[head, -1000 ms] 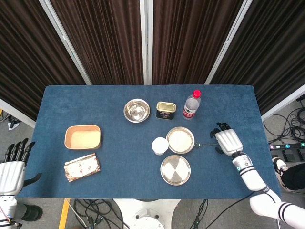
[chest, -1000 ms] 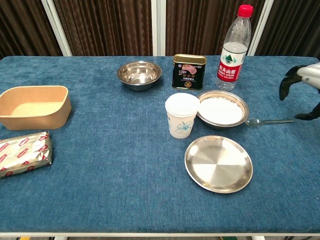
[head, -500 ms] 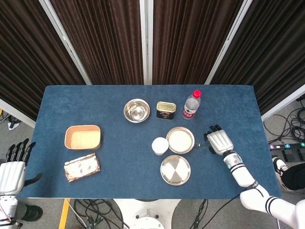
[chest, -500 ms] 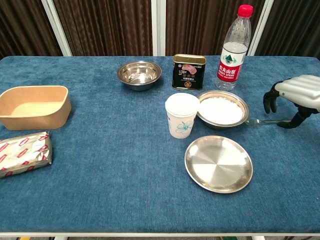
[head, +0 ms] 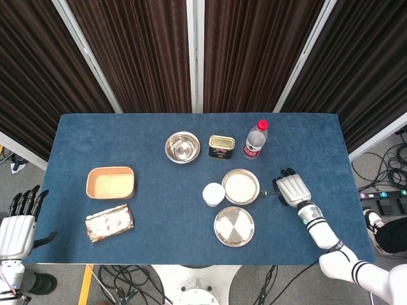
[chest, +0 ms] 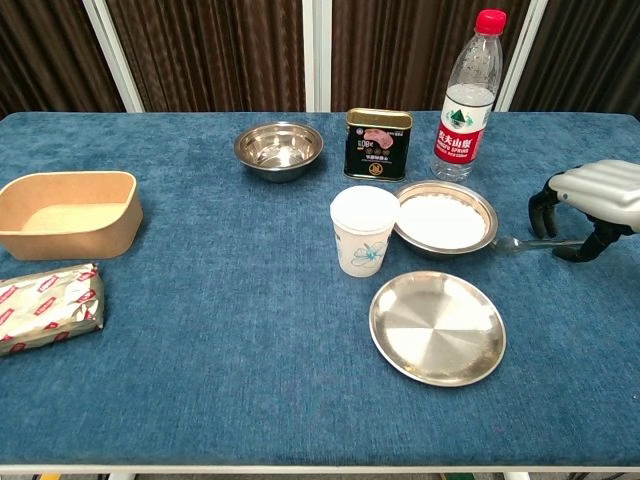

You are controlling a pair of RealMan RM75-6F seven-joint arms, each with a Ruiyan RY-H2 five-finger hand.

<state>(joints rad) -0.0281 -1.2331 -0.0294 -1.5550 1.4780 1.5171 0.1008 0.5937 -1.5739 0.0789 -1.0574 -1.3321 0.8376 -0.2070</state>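
Right hand [chest: 592,198] has reached the spoon [chest: 535,242] on blue cloth [chest: 230,320], fingers [chest: 543,212] curled, seemingly gripping nothing yet

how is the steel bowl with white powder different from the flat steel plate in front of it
The round steel bowl holding white powder is deeper, with raised walls; the flat round steel plate is shallow, almost level. The bowl is filled with white powder, while the plate is bare and shiny. The bowl lies farther back, beside the paper cup, with a metal spoon at its rim; the plate sits nearer the table's front edge. Both are round and steel.
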